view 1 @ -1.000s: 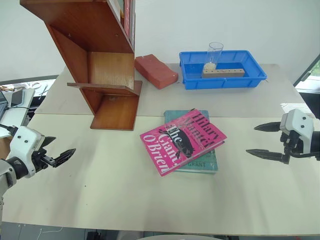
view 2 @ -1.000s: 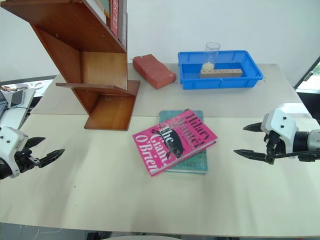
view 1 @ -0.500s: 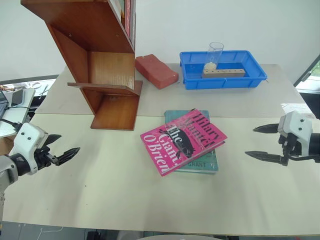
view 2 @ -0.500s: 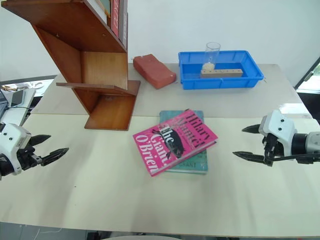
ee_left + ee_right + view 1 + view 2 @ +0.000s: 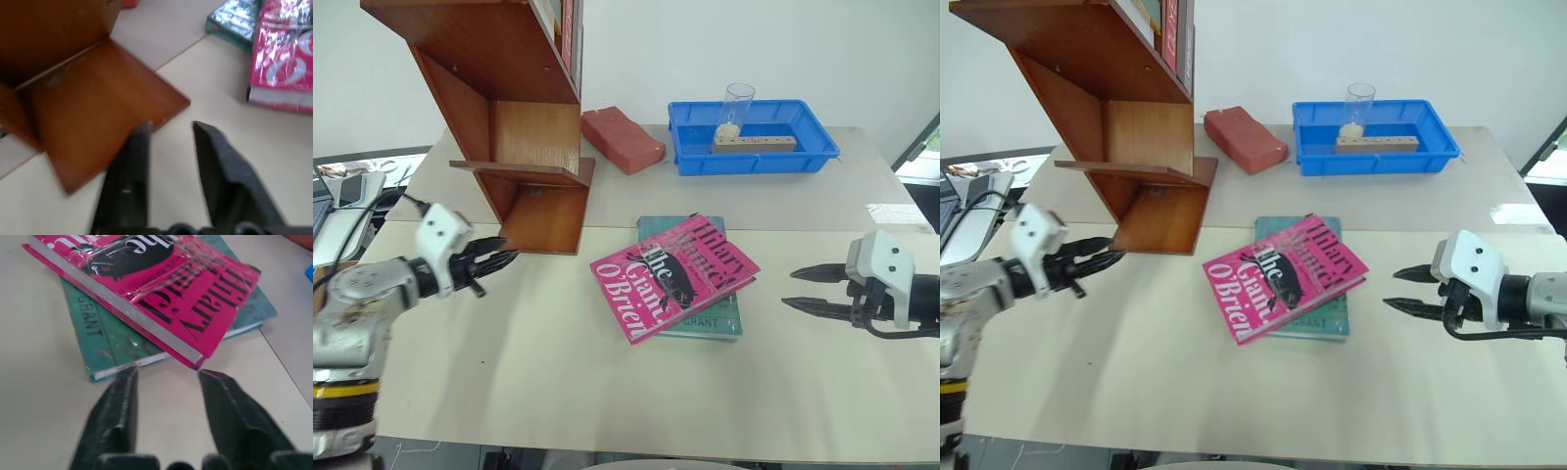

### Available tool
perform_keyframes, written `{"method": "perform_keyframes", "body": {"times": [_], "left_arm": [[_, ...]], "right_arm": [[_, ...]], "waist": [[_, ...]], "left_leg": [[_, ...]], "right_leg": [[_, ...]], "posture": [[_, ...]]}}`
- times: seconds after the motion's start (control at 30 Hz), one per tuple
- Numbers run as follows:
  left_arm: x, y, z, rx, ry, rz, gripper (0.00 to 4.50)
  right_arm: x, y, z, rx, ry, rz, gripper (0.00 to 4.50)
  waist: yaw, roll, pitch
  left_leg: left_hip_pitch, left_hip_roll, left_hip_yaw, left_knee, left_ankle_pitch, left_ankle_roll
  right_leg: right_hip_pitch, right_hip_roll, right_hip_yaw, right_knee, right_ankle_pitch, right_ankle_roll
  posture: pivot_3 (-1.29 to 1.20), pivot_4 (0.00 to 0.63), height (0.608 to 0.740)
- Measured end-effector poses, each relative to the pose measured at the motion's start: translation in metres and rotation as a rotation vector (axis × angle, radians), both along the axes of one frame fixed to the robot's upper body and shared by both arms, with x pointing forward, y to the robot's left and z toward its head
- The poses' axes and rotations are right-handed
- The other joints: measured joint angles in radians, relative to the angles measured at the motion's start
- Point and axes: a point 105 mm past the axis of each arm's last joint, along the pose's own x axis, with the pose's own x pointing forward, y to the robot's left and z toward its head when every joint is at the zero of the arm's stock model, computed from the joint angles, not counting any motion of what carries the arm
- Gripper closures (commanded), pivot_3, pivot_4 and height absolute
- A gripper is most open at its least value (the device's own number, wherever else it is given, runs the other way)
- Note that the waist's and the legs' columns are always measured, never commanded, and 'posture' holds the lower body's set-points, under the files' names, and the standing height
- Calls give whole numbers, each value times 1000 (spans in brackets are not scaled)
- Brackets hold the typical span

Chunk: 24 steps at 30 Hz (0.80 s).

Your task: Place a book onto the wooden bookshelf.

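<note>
My right gripper (image 5: 801, 289) stands spread, empty, at 3 o'clock of the book (image 5: 674, 276). My left gripper (image 5: 501, 258), narrowed with a gap, empty, sits at 9 o'clock, by the bookshelf (image 5: 514, 117) base. The book lies atop a teal book (image 5: 710, 318).

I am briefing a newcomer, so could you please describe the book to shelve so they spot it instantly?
Start at the tall wooden bookshelf on the table's left. The book lies to its right at mid-table, askew on a teal book. It is glossy bright pink, lettered "Hilary Mantel".
</note>
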Motion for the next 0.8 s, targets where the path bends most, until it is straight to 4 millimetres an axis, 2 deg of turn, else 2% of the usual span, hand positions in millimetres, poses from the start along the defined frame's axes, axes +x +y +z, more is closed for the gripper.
{"method": "perform_keyframes", "body": {"times": [0.07,0.1,0.23,0.33,0.4,0.57,0.67,0.8], "left_arm": [[16,-20,-11,-8,10,-23,4500],[19,-25,-14,-9,18,-30,4500],[40,-51,-35,-1,48,-64,4500],[48,-64,-49,-1,87,-83,4500],[45,-76,-60,-11,132,-122,4500],[34,-94,-70,-12,221,-232,4500],[28,-99,-69,-16,256,-277,4500],[10,-104,-55,-95,339,-334,4500]], "right_arm": [[2,4,-8,-22,3,-9,4319],[3,5,-11,-24,4,-14,4484],[9,10,-24,-32,-5,-45,4484],[13,14,-31,-46,-21,-61,4484],[17,17,-35,-48,-34,-69,4484],[27,29,-35,-28,-74,-76,4484],[33,30,-40,-35,-75,-87,4484],[46,23,-50,-39,-68,-109,4484]], "waist": [[-2,0,-1],[-3,0,-1],[-5,0,-1],[-5,1,-2],[-5,1,-2],[-5,2,-2],[-3,2,-2],[-4,3,-3]], "left_leg": [[-2,0,0,1,0,0],[-4,0,0,1,0,0],[-5,0,-1,4,0,1],[-5,0,-1,5,0,1],[-6,0,-1,6,0,1],[-6,-1,-2,6,0,1],[-6,-1,-2,7,0,1],[-7,-1,-2,7,0,1]], "right_leg": [[1,0,0,0,0,1],[1,1,0,1,1,1],[0,2,0,2,1,1],[0,1,0,2,1,2],[1,1,0,2,0,2],[1,2,0,3,0,3],[1,1,-1,2,0,3],[1,1,-1,2,0,3]], "posture": [[0,150,740],[0,150,740],[0,150,740],[0,150,740],[0,150,740],[0,150,740],[0,150,740],[0,150,740]]}}
